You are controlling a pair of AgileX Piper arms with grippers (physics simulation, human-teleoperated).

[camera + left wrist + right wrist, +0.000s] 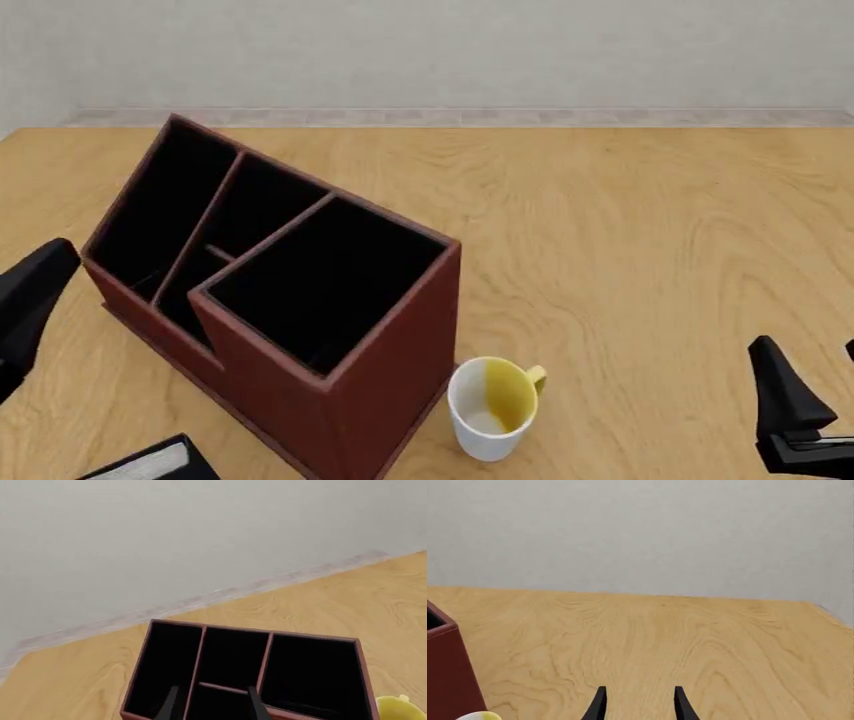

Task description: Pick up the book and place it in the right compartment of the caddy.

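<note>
Book (150,462) lies flat at about seven o'clock in the front view, just beside the near corner of the caddy (380,375), only its page edge and a dark corner showing; nothing grips it, so the task looks to be at its opening, the pick not yet begun. Right compartment (327,290) stands empty at the tall end, nearest the mug (491,408) at six o'clock; left gripper (212,702) and right gripper (639,702) both hang spread and unladen; next, I judge, the left arm must descend onto the book. No writing or brand shows anywhere.
</note>
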